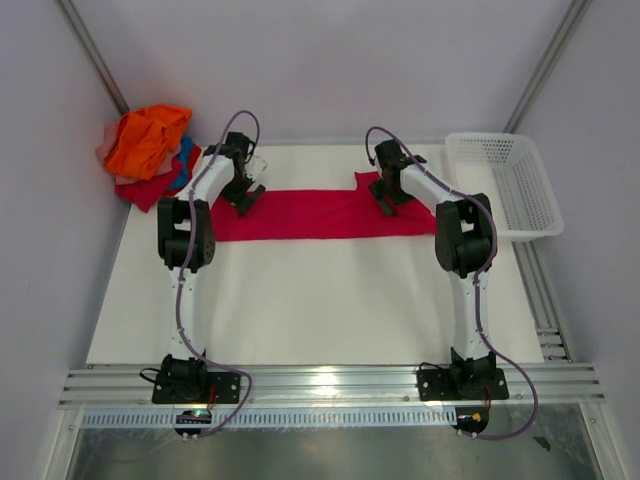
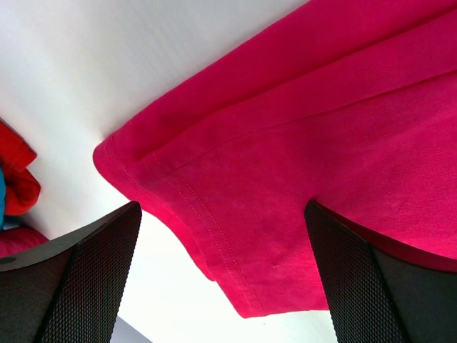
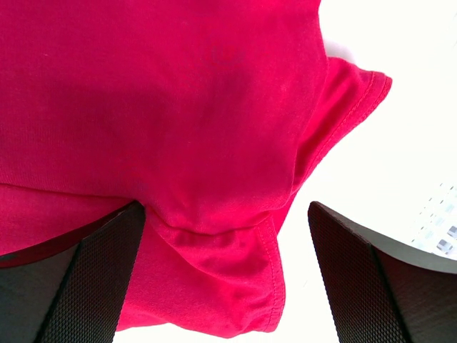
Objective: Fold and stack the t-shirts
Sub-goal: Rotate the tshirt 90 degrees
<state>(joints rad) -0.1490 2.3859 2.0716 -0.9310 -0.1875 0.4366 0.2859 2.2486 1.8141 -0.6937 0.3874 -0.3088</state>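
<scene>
White table (image 1: 300, 310), crimson t-shirt (image 1: 320, 215) (folded into a long strip)

A white table (image 1: 330, 310) fills the middle of the space, closed in by plain pale walls: a back wall (image 1: 330, 60), a left wall (image 1: 40, 250) and a right wall (image 1: 600, 150). Two slanting metal posts (image 1: 95, 55) mark the rear corners. A ribbed aluminium rail (image 1: 330, 382) runs along the table's near edge, catching a bright glare, with a dull metal sheet (image 1: 330, 455) below it. The light is even and soft.
</scene>
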